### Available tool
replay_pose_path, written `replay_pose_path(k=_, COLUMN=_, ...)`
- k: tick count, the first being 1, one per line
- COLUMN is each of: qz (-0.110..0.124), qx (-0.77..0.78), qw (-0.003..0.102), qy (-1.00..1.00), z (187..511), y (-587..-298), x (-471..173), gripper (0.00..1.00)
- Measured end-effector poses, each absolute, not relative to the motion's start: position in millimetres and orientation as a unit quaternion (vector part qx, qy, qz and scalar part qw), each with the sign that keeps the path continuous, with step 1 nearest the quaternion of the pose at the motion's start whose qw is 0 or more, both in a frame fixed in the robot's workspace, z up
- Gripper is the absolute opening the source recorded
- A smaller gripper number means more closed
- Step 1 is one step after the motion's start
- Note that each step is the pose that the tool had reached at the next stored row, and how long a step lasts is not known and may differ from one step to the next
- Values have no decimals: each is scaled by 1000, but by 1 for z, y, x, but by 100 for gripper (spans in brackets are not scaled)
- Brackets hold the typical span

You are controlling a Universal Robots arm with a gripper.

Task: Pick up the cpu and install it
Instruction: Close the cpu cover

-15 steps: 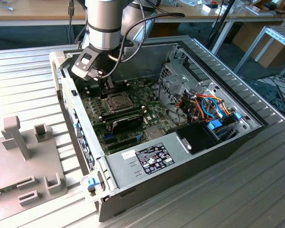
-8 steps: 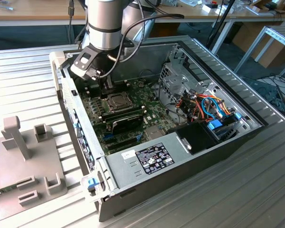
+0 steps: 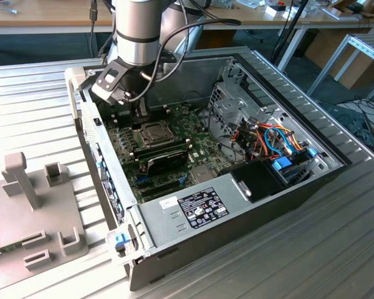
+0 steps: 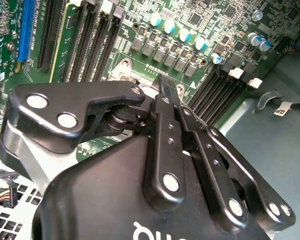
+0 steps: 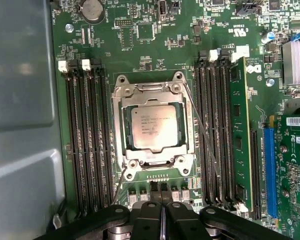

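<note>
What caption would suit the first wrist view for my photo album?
The cpu sits in its socket on the green motherboard, with the arm's fingers shut and empty close by.

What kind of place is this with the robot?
Probably a robot lab or workshop, not a home: a robot arm reaches into an opened computer case on a ribbed metal table, with cluttered wooden workbenches behind.

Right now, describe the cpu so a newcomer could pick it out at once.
Inside the open computer case, look at the green motherboard and find the metal socket frame between two banks of black memory slots. The cpu lies within that frame. It is a smooth, flat square with a dull silver top and small print, unlike the cut-out frame around it.
</note>
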State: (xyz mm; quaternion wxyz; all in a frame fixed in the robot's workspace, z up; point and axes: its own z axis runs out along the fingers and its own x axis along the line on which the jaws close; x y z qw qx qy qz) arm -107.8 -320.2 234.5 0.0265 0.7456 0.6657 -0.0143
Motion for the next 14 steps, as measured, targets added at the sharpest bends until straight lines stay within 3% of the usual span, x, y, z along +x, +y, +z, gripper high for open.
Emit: replay_pose_path(k=14, qz=-17, qx=818, qw=25, qy=575, z=234, y=-320, x=-108, gripper=11)
